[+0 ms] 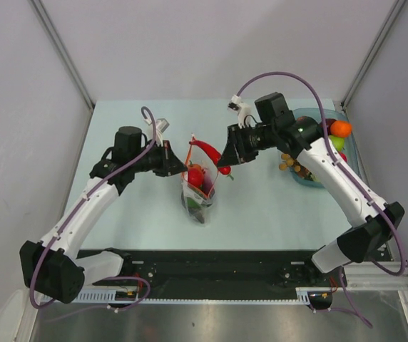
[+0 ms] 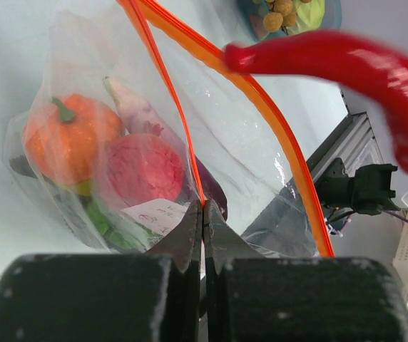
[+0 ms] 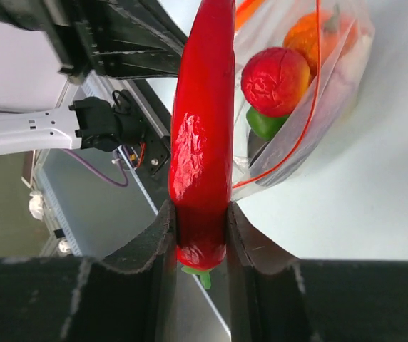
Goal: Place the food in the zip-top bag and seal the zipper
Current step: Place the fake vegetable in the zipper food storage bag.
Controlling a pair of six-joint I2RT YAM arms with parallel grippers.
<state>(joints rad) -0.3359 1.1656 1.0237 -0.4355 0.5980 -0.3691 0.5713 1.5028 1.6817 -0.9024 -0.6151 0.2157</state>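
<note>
From above we can hardly sort out what lies inside the zip-top bag [image 1: 198,196]: its contents show only as red and green specks. The right arm covers part of the blue tray [image 1: 305,182] by the desk's [image 1: 275,214] right edge. In the left wrist view the red chili pepper [image 2: 347,64] is blurred and cut off at the right. In the right wrist view its tip runs out of the top, but we can tell that it is outside the bag. A purple piece [image 2: 136,110] sits half hidden behind the other contents.

The bag is clear and crinkly and stands near the middle of the desk, mouth up. Its zipper [image 2: 261,100], an orange-red strip, gapes open. Inside we see an orange pumpkin [image 2: 65,139], a round red fruit [image 2: 140,169] and something green [image 3: 264,122].

The left tool [image 2: 202,206] is clenched, pinching one edge of the bag's mouth on its thin orange line. The right tool [image 3: 202,214] grasps the chili near its stem end, both fingers pressed to its sides, and holds it at the bag's mouth.
</note>
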